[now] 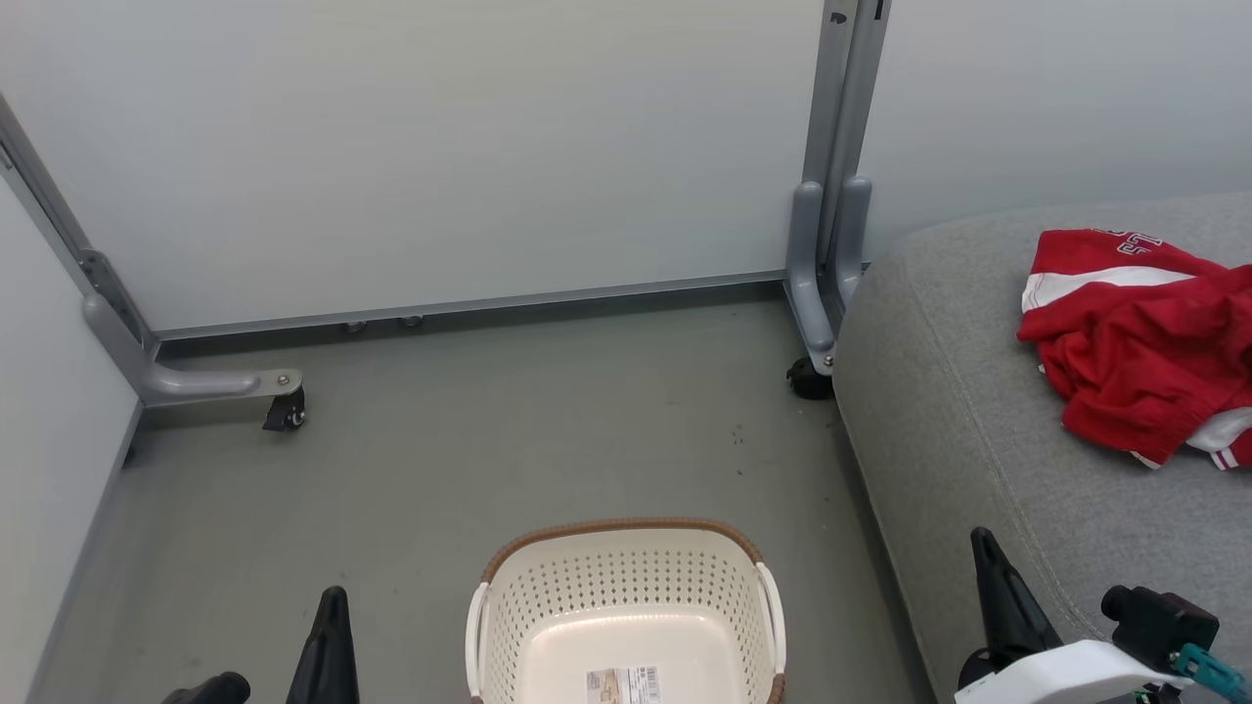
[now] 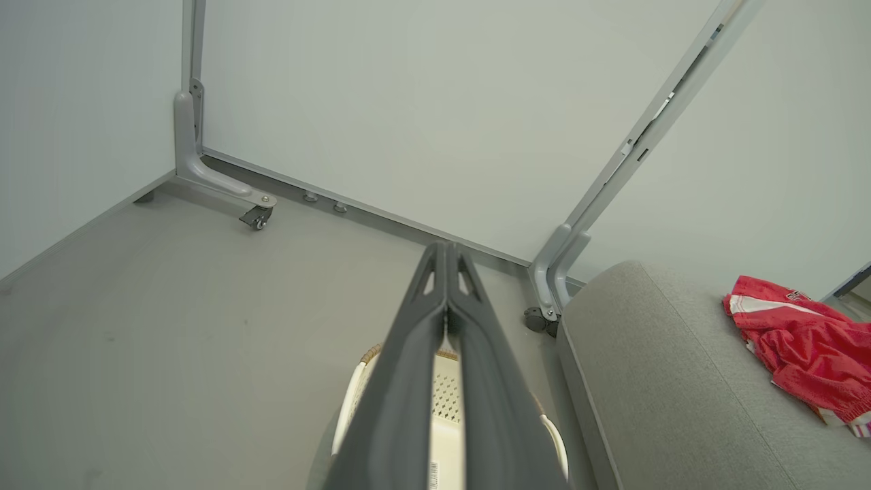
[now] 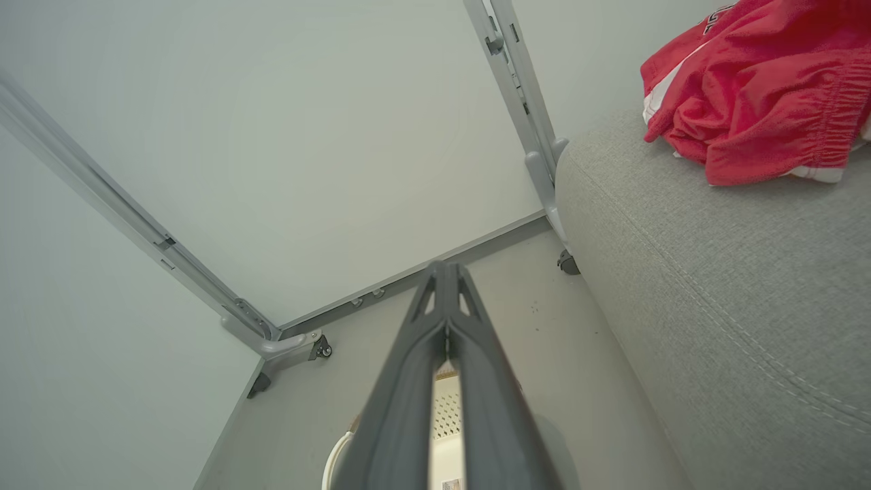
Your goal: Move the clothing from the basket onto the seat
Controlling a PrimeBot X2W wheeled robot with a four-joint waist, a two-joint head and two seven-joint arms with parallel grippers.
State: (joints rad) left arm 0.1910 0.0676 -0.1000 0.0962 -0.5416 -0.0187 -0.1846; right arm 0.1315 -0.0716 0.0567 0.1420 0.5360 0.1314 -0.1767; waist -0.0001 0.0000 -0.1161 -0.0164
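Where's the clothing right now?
Head view, right side: the clothing lies heaped on the seat, apart from the basket on the floor.

The left gripper [image 2: 447, 250] has two long, matte dark-grey fingers [image 2: 401, 381] that taper to narrow tips, each with a triangular cut-out near its end. The right gripper [image 3: 447, 267] is built alike. At its base sit a smooth white housing [image 1: 1061, 675], a boxy black module [image 1: 1164, 618] and a teal connector [image 1: 1213, 670].
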